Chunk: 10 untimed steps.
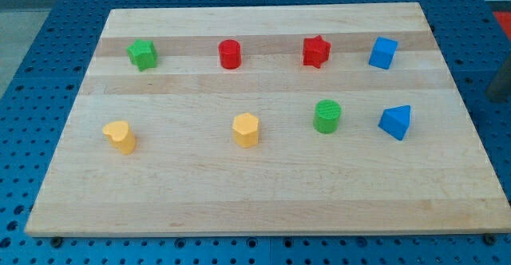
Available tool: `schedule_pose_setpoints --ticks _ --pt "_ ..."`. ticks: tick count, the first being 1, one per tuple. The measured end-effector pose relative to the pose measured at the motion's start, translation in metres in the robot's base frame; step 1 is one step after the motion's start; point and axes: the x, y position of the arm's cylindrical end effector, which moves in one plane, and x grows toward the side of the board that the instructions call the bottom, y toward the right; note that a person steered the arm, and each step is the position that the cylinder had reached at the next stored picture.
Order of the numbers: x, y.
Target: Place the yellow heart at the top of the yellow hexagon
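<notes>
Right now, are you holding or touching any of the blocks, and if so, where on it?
Nothing is held or touched. My tip shows only partly, at the right edge of the camera view, and the yellow heart and yellow hexagon sit apart, untouched.

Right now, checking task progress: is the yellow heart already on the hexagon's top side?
No. The yellow heart sits far to the view's left of the yellow hexagon.

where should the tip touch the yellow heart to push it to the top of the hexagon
My tip is partly in view at the right edge. Touch the heart on its left face, slightly low, coming from the view's left. The hexagon sits to its right, so pushing right and upward likely works.
</notes>
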Motion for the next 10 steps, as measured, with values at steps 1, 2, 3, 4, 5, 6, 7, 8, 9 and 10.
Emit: schedule_pose_setpoints --ticks 1,2,3,4,5,6,7,8,9,10 --pt "0.050 0.000" --pt "0.122 -0.029" --pt "0.174 -0.079" --pt "0.175 -0.137" --pt "0.154 -0.233" --pt "0.111 -0.304" --pt "0.062 -0.350" --pt "0.092 -0.344" --pt "0.128 -0.360" --pt "0.131 -0.455"
